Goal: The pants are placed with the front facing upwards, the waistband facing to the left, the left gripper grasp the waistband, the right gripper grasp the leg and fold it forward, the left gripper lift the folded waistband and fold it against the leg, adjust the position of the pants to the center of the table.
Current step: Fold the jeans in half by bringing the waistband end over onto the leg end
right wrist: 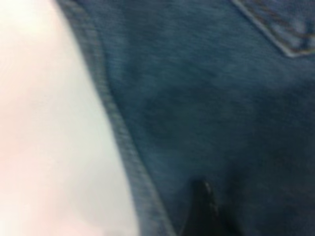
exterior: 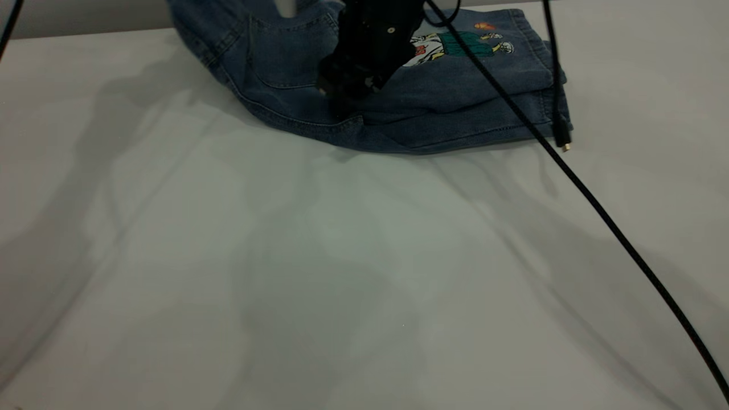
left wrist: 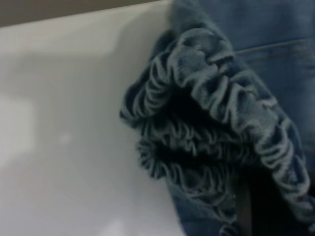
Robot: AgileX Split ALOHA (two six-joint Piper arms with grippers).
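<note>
While the left pincer (exterior: pixel 347 94) grips the ruched waistband (left wrist: pixel 211 128), carry it flat over the pant legs (exterior: pixel 467 108); can't tell the right pincer's state.

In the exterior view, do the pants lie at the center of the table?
No. The pants are bunched at the table's far edge, leaving the near and middle tabletop bare.

pale grey table (exterior: pixel 228 256), folded pants (exterior: pixel 455 108) at far edge
</note>
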